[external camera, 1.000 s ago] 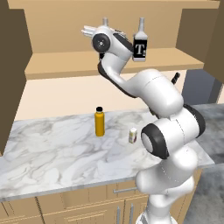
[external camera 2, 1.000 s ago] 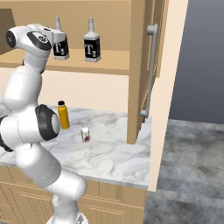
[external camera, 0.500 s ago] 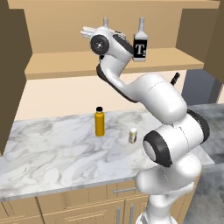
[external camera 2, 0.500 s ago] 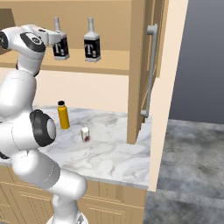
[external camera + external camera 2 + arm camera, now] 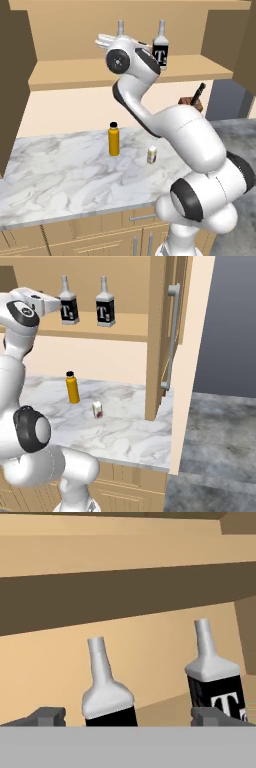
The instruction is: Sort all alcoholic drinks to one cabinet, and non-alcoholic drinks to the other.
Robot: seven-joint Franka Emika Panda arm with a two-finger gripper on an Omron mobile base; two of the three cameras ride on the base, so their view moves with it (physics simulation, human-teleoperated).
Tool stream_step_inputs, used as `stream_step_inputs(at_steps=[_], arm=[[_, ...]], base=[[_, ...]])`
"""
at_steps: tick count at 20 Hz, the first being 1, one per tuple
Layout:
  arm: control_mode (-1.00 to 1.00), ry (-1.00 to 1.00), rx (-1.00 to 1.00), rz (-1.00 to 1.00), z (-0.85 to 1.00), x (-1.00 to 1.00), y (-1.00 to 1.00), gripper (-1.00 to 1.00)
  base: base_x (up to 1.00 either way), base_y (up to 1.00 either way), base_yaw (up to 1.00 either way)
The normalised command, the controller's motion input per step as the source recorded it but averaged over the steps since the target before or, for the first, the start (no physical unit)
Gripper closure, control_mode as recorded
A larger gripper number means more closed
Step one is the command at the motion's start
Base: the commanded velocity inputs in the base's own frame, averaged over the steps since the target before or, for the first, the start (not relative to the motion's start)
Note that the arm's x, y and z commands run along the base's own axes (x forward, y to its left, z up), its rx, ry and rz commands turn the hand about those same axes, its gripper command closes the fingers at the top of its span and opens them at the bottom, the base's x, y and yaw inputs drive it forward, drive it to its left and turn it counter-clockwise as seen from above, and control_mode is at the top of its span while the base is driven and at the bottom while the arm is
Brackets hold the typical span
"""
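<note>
While your end effector (image 5: pixel 127 716) hangs with its jaws spread wide and empty before the wide cabinet (image 5: pixel 125 332), both "T" bottles (image 5: pixel 105 303) stand upright on its long shelf, apart from each other. The orange bottle (image 5: pixel 114 140) stands on the marble surface (image 5: pixel 60 170), near a small white carton (image 5: pixel 152 155).

Rendered kitchen: marble-topped bench (image 5: pixel 60 175) over tan drawer fronts (image 5: pixel 75 237), light-tan wall cabinet (image 5: pixel 65 75) with 1 long shelf holding 2 bottles (image 5: pixel 105 303), open cabinet door with grey bar handle (image 5: pixel 171 336).
</note>
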Motion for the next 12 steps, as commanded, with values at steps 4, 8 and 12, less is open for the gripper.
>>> stream_step_inputs(at_steps=[4, 8, 12], arm=[[-1.00, -0.02, 0.00, -0.04, -0.03, -0.83, -0.16, -1.00], [-1.00, 0.00, 0.00, -0.05, -0.13, -0.79, -0.03, -1.00], [-1.00, 0.00, 0.00, -0.03, -0.25, -0.67, 0.00, -1.00]], base=[[0.00, 0.00, 0.00], [0.00, 0.00, 0.00], [0.00, 0.00, 0.00]])
